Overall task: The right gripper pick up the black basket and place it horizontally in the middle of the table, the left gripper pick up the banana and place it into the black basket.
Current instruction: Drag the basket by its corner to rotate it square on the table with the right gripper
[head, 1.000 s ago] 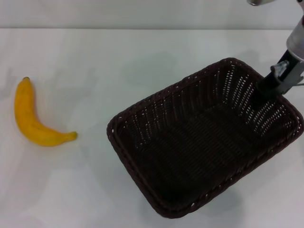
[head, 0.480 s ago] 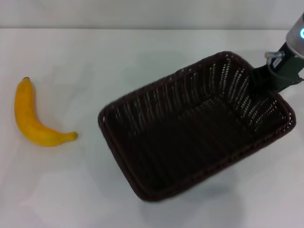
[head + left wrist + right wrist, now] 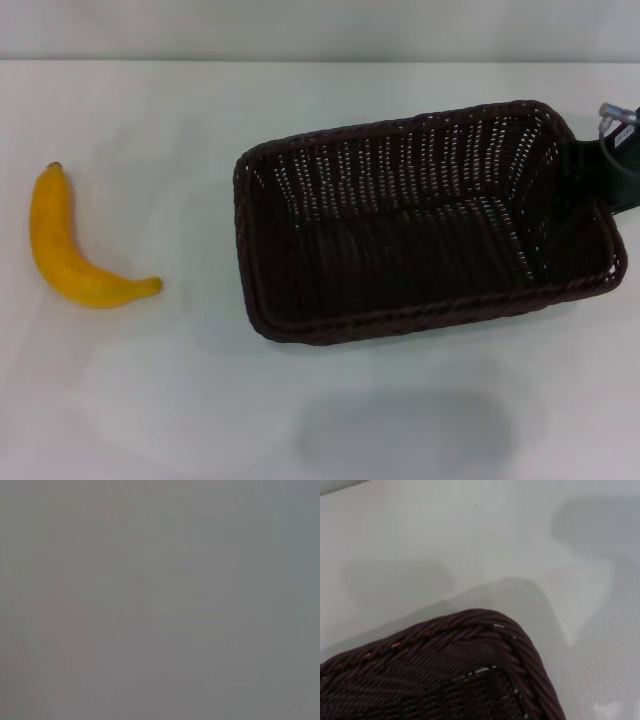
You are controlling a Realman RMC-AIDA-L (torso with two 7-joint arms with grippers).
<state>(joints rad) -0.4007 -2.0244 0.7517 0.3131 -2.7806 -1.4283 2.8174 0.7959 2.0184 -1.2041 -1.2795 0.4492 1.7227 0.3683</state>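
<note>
The black basket [image 3: 390,165] rests on the right half of the table [image 3: 150,400], long side running left to right, tipped so its inside faces me. A shadow [image 3: 400,435] lies on the table nearer to me. My right gripper [image 3: 597,170] is shut on the basket's right rim at the picture's right edge. The right wrist view shows one braided corner of the basket [image 3: 480,630] over the white table. The yellow banana [image 3: 55,250] lies at the far left of the table. My left gripper is out of view; the left wrist view is plain grey.
The table's pale grey far edge [image 3: 300,45] runs along the top. White tabletop lies between the banana and the basket.
The basket has swung from a diagonal to lie left to right. My right gripper turned with it at the right edge. The banana has not moved.
</note>
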